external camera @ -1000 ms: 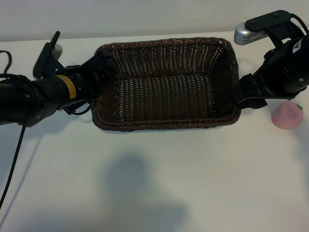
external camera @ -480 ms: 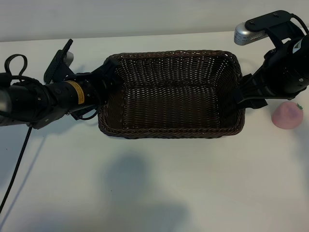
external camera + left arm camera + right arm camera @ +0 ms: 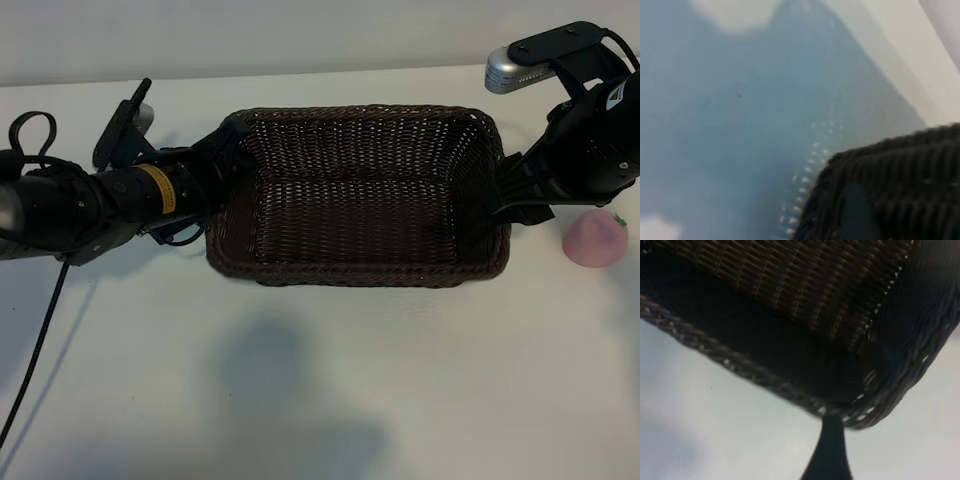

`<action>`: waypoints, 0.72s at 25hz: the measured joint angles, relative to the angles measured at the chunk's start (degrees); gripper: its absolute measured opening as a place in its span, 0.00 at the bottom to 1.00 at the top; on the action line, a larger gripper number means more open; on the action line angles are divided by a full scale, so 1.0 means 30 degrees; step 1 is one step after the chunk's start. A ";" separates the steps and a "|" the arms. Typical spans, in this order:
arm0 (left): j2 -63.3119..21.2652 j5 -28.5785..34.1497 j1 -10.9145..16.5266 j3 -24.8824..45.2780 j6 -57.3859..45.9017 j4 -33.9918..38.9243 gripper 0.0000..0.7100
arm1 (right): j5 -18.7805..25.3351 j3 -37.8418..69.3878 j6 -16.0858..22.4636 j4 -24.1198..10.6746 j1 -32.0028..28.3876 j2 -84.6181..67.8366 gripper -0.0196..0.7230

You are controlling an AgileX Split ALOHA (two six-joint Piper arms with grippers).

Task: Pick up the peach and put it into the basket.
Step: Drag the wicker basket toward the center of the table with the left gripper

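Note:
The dark-brown wicker basket (image 3: 360, 272) sits mid-table between both arms. The pale-pink peach (image 3: 594, 238) lies on the table to the basket's right, outside it and just beyond the right arm. My left gripper (image 3: 222, 165) is pressed up to the basket's left rim; its wrist view shows mostly the tabletop, with a corner of the woven basket (image 3: 910, 170) close up. My right gripper (image 3: 498, 205) stands open at the basket's right wall. One of its fingers (image 3: 829, 450) shows outside the basket's corner rim (image 3: 740, 362); the other is hidden. Nothing lies inside the basket.
A white tabletop (image 3: 330, 400) spreads wide in front of the basket. A black cable (image 3: 35, 330) hangs from the left arm across the table's left side. A pale wall edge runs along the back.
The basket slid right, toward the right gripper and slightly nearer the front, with the left arm following it. The right arm and the peach stayed put.

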 joint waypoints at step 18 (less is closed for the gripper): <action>-0.0041 -0.2460 0.0000 -0.0014 0.0512 0.1913 0.91 | 0.0118 0.0000 0.0000 0.0000 0.0000 0.0000 0.83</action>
